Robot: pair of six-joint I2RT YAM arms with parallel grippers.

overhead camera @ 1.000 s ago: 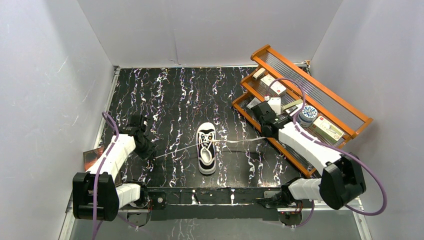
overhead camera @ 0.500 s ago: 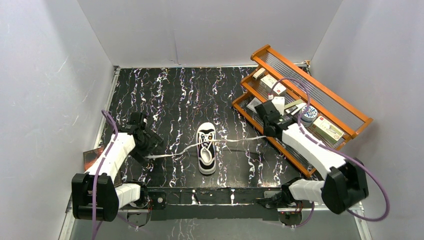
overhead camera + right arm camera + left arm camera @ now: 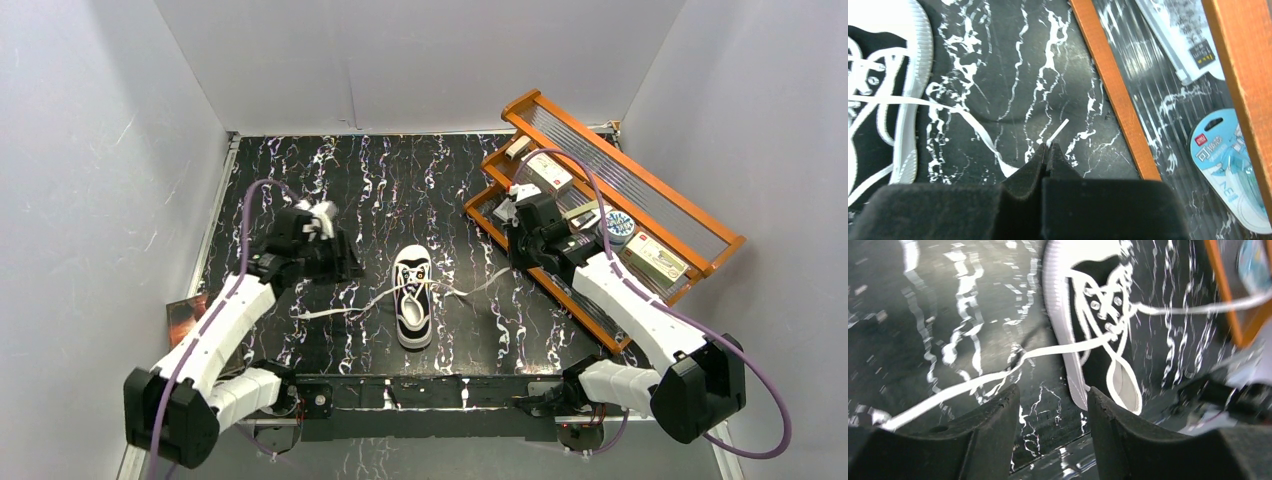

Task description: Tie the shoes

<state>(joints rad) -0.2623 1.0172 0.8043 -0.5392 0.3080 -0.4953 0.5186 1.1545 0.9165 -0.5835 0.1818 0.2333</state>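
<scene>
A small black sneaker [image 3: 413, 300] with white sole and toe cap stands mid-table, toe toward the far side. Its left lace [image 3: 335, 311] lies slack on the table, running out to the left. My left gripper [image 3: 348, 266] hovers left of the shoe, open, with nothing between its fingers; in the left wrist view [image 3: 1053, 396] the lace [image 3: 973, 382] lies beyond the tips and the shoe [image 3: 1098, 345] to the right. My right gripper [image 3: 515, 258] is shut on the tip of the right lace [image 3: 979, 129], which sags back to the shoe [image 3: 893, 105]; the jaw tips [image 3: 1048, 148] pinch it.
An orange wooden rack [image 3: 640, 195] holding small packets and a round blue-white item [image 3: 617, 226] stands at the right, just beside the right gripper; its rail [image 3: 1113, 95] is close. A copper-coloured object [image 3: 184, 316] lies at the table's left edge. White walls enclose the table.
My left gripper let go of the left lace, opened, and swung up and right toward the shoe; the lace dropped slack. The right gripper shifted left toward the shoe and slightly up, its lace sagging.
</scene>
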